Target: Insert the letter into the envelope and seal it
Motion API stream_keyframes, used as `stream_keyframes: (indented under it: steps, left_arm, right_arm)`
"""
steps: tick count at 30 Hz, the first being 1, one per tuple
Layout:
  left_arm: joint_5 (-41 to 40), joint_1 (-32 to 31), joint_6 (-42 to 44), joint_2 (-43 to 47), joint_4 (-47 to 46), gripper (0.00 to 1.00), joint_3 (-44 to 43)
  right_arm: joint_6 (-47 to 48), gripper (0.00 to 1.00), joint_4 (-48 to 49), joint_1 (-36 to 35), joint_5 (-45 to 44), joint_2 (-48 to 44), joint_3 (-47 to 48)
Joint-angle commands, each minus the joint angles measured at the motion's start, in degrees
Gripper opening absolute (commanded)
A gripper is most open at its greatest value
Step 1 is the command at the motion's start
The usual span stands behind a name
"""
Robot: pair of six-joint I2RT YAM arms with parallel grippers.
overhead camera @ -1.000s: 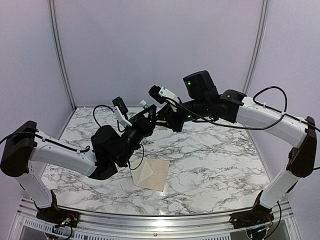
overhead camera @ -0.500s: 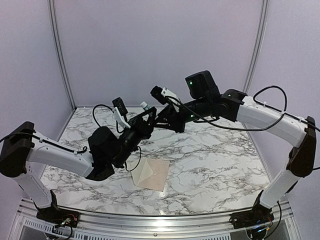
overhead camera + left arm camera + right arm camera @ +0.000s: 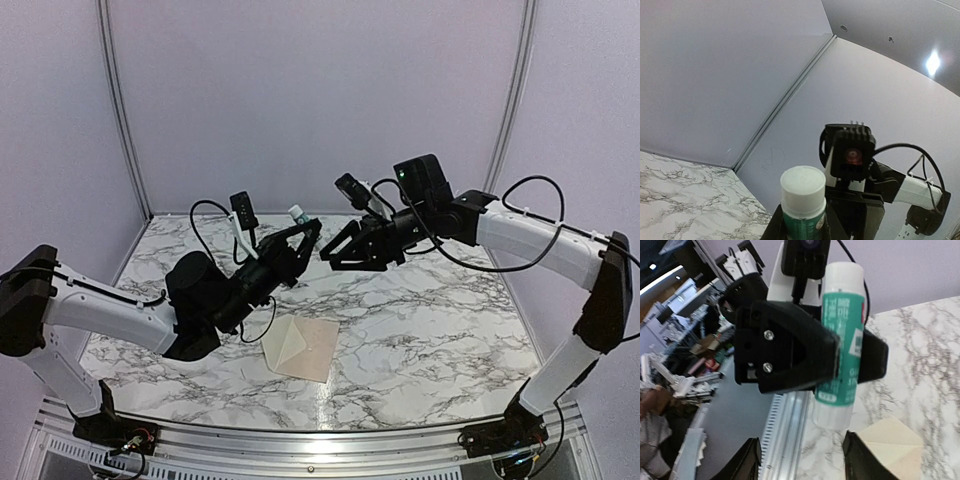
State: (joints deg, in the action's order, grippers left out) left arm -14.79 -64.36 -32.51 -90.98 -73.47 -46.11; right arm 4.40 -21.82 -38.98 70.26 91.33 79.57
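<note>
Bottom edges crop the glue stick (image 3: 803,200) in the left wrist view, the envelope (image 3: 892,450) in the right.

A green glue stick (image 3: 803,207) with a white cap stands upright, gripped by the left claw (image 3: 803,227). Just behind, a black wrist camera (image 3: 850,152) faces it. Marbled desk (image 3: 687,200) lower left.

Matt paper envelope (image 3: 308,350), smooth marble-patterned table (image 3: 430,300)
</note>
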Motion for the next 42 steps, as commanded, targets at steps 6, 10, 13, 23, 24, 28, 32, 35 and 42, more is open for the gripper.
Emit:
stream_keyframes:
  steps: [6,10,13,23,24,28,32,35,42]
  left_arm:
    - [-10.2,1.0,0.6,-1.3,-1.3,0.00,-3.4]
    - [-12.4,1.0,-0.8,-2.7,-2.0,0.00,-4.6]
    - [-12.5,1.0,-1.0,-3.4,-2.6,0.00,-5.2]
    - [-12.1,1.0,-1.2,-3.4,-2.7,0.00,-4.8]
    - [-12.1,0.9,-1.2,-3.4,-2.7,0.00,-4.7]
    - [-12.1,1.0,-1.2,-3.5,-2.8,0.00,-4.6]
    - [-12.0,1.0,-1.3,-3.8,-2.8,0.00,-4.8]
    - [-11.7,1.0,-1.3,-4.0,-2.8,0.00,-4.9]
    - [-11.3,1.0,-1.5,-4.1,-2.8,0.00,-4.9]
  right_arm:
    - [11.7,0.57,-7.1,-7.2,-57.3,-6.0,1.0]
    - [11.7,0.57,-7.4,-8.9,-62.0,-4.1,6.0]
    - [12.0,0.56,-8.0,-10.2,-62.4,-2.2,9.4]
    - [13.5,0.51,-8.9,-12.4,-56.9,-1.0,11.6]
    - [13.5,0.50,-8.9,-12.4,-56.6,-1.0,11.6]
    - [13.6,0.47,-9.1,-12.5,-54.7,-0.8,12.1]
    - [13.8,0.44,-9.2,-12.5,-52.7,-0.7,12.4]
    - [13.9,0.41,-9.5,-13.0,-51.3,-0.5,12.1]
    - [13.2,0.35,-8.8,-13.1,-51.6,-0.5,11.7]
